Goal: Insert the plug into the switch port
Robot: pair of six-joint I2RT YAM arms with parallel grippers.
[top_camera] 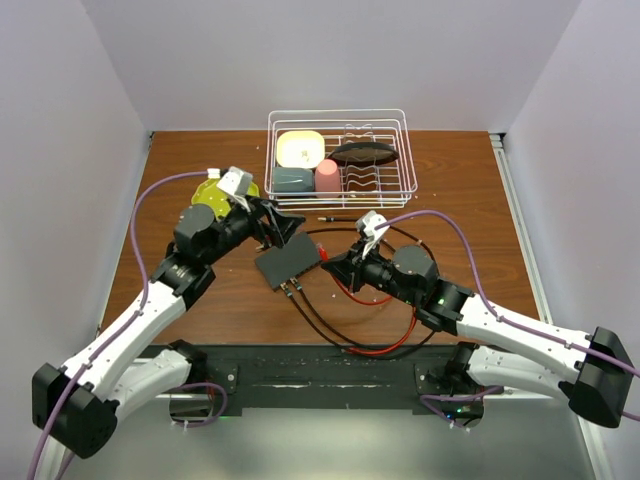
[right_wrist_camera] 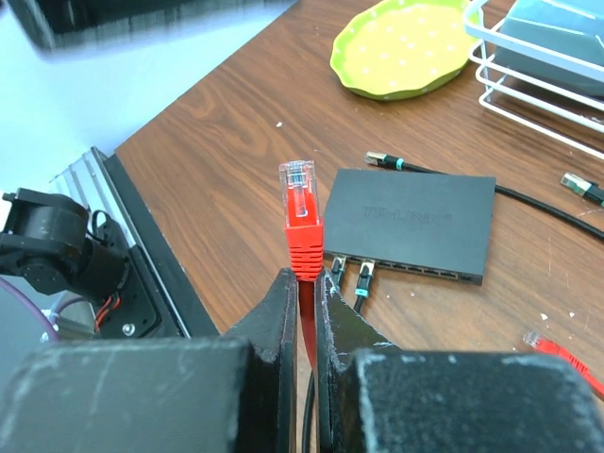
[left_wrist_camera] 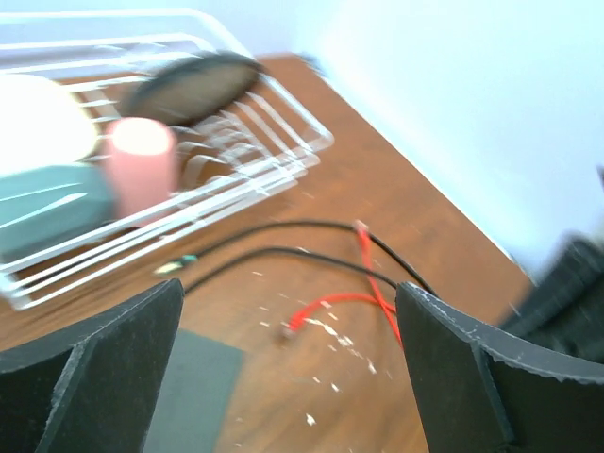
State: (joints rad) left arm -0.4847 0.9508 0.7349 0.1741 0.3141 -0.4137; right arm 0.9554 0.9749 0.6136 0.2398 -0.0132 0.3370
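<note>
Two black cables (right_wrist_camera: 363,276) occupy the flat matte-black switch (right_wrist_camera: 411,225) on the wooden surface (right_wrist_camera: 217,142); right jaws clamp the red clear-tipped plug (right_wrist_camera: 300,212) upright, left jaws apart; we should tilt it toward a free port.

White arms (top_camera: 130,330), black joints, trailing purple cables (top_camera: 137,225).

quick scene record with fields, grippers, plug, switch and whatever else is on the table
left gripper: open, holding nothing
right gripper: shut on the red plug
red plug: upright in the grip, clear tip free, apart from the switch, not yet inserted
switch: flat on the table, two black cables already in its ports
other: yellow-green dish; wire rack holding dishes
</note>
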